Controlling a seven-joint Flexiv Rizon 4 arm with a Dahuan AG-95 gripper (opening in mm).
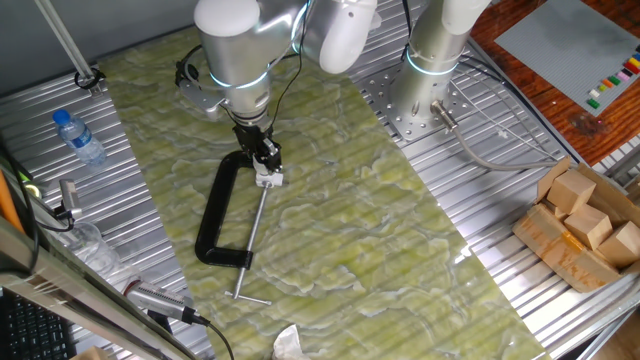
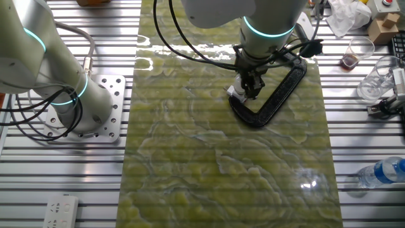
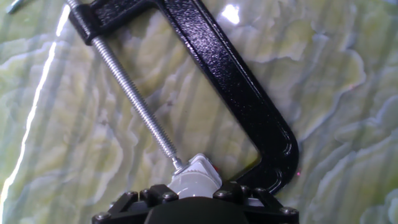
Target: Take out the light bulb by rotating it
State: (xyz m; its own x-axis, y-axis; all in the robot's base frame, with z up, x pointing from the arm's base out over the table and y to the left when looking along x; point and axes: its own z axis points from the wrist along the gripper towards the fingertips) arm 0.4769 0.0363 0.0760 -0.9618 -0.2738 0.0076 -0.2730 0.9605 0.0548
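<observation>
The light bulb (image 3: 194, 186) shows in the hand view, as a white frosted dome at the bottom edge between my fingers. It sits in a small white square socket piece (image 3: 200, 167), which is clamped by the screw (image 3: 134, 99) of a black C-clamp (image 3: 236, 81) lying flat on the green mat. My gripper (image 1: 262, 158) points down at the clamp's jaw end and appears shut on the bulb. In one fixed view the bulb also shows beside the fingers; the socket (image 1: 268, 179) and the clamp (image 2: 278, 95) show in both, with the gripper (image 2: 249, 88) over them.
A clear bottle with a blue cap (image 1: 78, 137) stands on the metal table left of the mat. A second arm's base (image 1: 430, 90) stands at the mat's far edge. A cardboard box of wooden blocks (image 1: 585, 225) is at the right. A plastic cup (image 2: 354, 52) stands on the metal table off the mat.
</observation>
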